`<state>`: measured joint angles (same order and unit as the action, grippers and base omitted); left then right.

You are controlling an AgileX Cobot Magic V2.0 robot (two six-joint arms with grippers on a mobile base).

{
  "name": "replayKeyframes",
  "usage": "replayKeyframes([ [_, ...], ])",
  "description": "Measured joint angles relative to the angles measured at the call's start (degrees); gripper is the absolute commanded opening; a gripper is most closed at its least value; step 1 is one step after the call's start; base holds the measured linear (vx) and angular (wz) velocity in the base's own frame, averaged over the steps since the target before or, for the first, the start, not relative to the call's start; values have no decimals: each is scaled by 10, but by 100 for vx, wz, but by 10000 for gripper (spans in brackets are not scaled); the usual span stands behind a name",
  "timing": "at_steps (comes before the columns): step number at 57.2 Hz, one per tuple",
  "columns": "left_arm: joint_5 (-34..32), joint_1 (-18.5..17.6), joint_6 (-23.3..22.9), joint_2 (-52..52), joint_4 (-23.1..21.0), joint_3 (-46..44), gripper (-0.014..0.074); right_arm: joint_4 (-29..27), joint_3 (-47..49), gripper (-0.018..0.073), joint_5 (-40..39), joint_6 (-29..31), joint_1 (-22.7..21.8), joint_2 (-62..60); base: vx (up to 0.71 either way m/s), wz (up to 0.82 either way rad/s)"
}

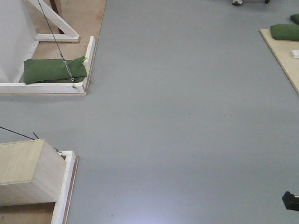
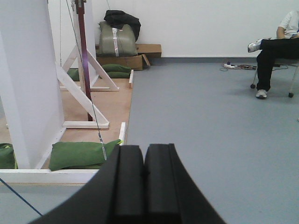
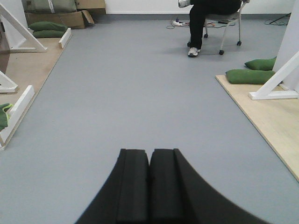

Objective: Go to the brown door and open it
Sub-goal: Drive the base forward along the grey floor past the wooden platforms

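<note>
1. The left gripper [image 2: 144, 161] is held low over the grey floor [image 1: 187, 116]. Its 2 black pads are pressed together with nothing between them.
2. The right gripper [image 3: 149, 161] is in the same pose: pads together, nothing held, bare floor ahead.
3. The brown door [image 2: 83, 60] shows in the left wrist view and at the top left of the front view, as a narrow reddish-brown upright strip seen edge-on. It is ahead and to the left, among the white frame braces [image 2: 86, 88]. Its handle cannot be seen.
4. Both grippers are well apart from the door.
5. A green sandbag [image 1: 53, 70] lies on the brace base at the near corner of the door's platform. A thin cable [image 1: 56, 42] slants down past it.
6. A pale plywood box [image 1: 23, 170] sits at the lower left of the front view.
7. A seated person [image 3: 205, 18] is across the floor, by the far wall.
8. To the right, a second wooden platform [image 3: 271, 116] carries 2 more green bags [image 3: 250, 76].
</note>
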<state>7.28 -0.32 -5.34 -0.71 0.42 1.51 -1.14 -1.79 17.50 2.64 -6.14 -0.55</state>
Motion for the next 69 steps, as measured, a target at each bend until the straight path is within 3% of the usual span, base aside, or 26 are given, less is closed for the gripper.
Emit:
replayKeyframes([
  [69, 0, 0, 0, 0, 0, 0, -3, 0, 0, 0, 0, 0, 0, 0, 0, 0],
])
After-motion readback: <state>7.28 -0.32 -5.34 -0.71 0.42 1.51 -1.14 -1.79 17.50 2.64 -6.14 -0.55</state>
